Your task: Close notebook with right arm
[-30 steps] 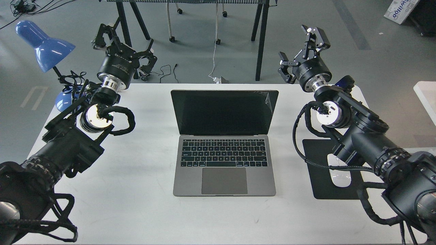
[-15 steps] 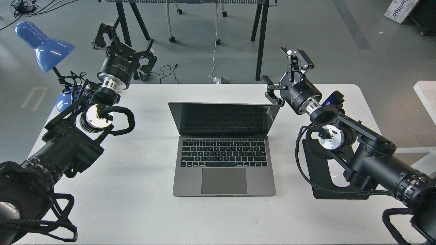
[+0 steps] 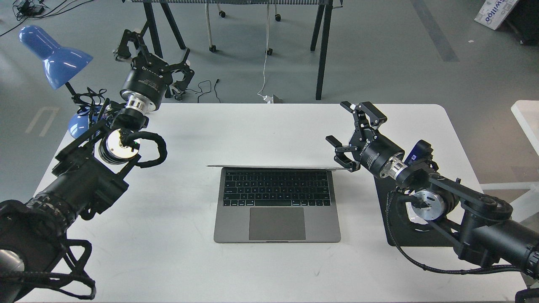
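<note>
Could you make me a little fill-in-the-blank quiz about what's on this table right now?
1. The colour of the desk lamp at the table's far left corner is ____.
2. The lid of the notebook now shows only as a thin ____.
3. The tool of the right arm has its two fingers ____.
4. The black mouse pad lies on the notebook's ____ side.

Missing words: blue; edge; open; right

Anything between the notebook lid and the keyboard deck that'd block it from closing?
Nothing visible. The notebook keyboard and trackpad are bare, the lid shows edge-on above them, and the right hand sits open at the lid's right corner.
</note>
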Tool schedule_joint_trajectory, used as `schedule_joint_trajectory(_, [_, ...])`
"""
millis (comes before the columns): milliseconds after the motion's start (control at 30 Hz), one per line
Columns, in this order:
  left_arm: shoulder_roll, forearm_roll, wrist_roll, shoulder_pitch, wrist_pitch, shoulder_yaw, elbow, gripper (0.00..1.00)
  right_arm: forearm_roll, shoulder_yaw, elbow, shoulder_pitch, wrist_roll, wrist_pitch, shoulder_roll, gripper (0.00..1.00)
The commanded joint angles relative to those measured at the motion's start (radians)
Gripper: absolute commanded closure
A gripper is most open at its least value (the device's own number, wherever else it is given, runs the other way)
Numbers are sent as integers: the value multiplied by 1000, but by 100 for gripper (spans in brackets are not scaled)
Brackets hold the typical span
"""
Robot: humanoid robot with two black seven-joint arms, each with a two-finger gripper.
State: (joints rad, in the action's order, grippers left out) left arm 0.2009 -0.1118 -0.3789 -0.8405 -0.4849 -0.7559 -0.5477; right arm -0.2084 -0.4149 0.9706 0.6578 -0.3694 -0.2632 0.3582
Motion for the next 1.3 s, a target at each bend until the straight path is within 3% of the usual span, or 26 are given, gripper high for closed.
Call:
schedule_joint_trajectory(0, [0, 0, 0, 0, 0, 0, 0, 0, -40, 27, 14, -7, 0, 1, -4, 0])
schedule_joint_trajectory(633, [0, 0, 0, 0, 0, 0, 0, 0, -298, 188, 10, -49, -2, 13, -7, 0])
schedule_joint_trajectory(1267, [0, 0, 0, 0, 0, -2, -1, 0, -306, 234, -15, -46, 7, 35, -7, 0])
